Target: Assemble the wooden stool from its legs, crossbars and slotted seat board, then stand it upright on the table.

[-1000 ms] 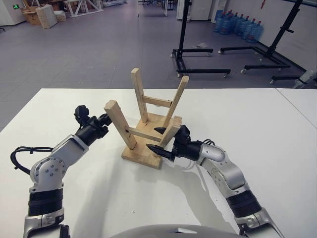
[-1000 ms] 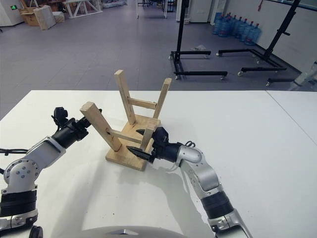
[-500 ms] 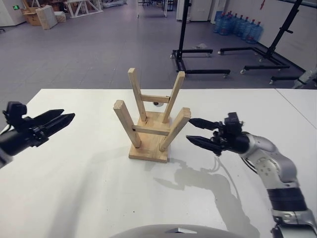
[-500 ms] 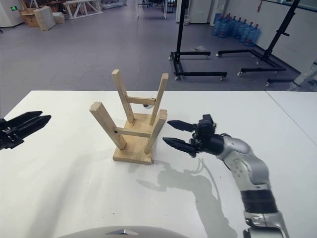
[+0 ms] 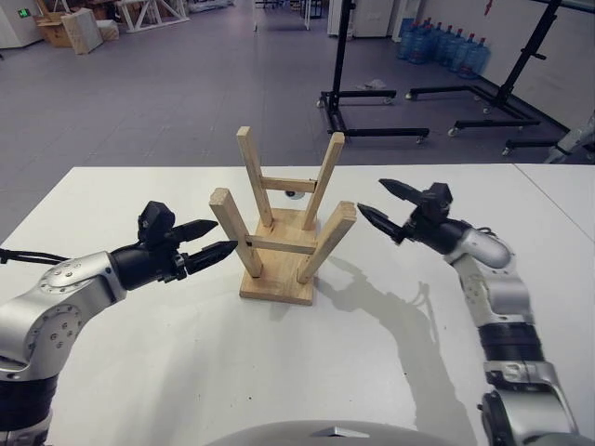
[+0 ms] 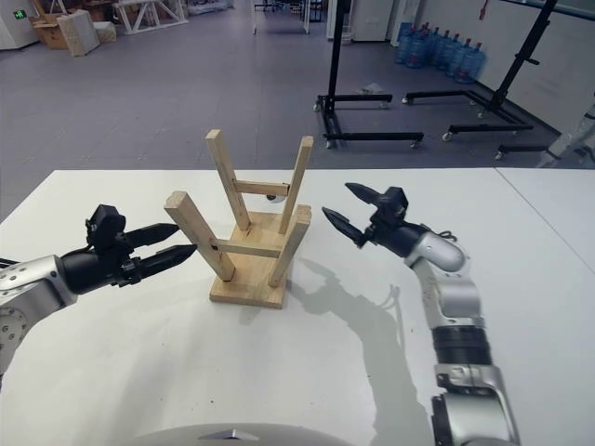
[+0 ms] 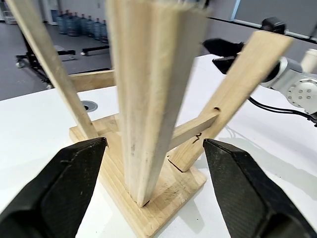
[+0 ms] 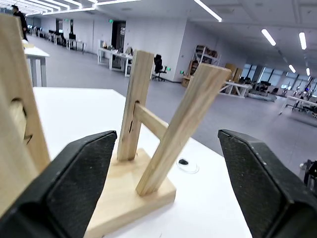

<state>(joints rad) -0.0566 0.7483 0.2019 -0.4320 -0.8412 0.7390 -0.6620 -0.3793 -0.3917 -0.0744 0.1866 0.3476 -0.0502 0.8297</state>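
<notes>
I am looking into a large hall with a grey floor (image 5: pixel 167 84). Black metal stands on castors (image 5: pixel 372 98) sit behind the work area, and a cluster of blue water bottles (image 5: pixel 446 42) is against the far wall. The wide white counter (image 5: pixel 139 372) runs across the whole foreground.

The pale wooden stool (image 5: pixel 277 283) sits near the middle of the counter. It is upside down, with the oblong seat board lying flat on the surface. All four legs point upward and splay slightly outward toward their free ends, so its long axis is roughly vertical. One crossbar (image 5: pixel 286 184) joins the two far legs and another (image 5: pixel 279 246) joins the two near legs. A small round grey fitting (image 5: pixel 294 194) is set in the counter just behind the stool.

My left claw (image 5: pixel 221 235) is level with the lower half of the near left leg (image 5: pixel 234 232) and spread wide. In the left wrist view that leg stands between the two dark fingers (image 7: pixel 69 183) with a gap on each side, but it is just beyond their tips and not gripped. My right claw (image 5: pixel 371 195) hangs above the counter just beside the top of the near right leg (image 5: pixel 327 242). It is also spread wide, holds nothing, and is clear of the wood.
</notes>
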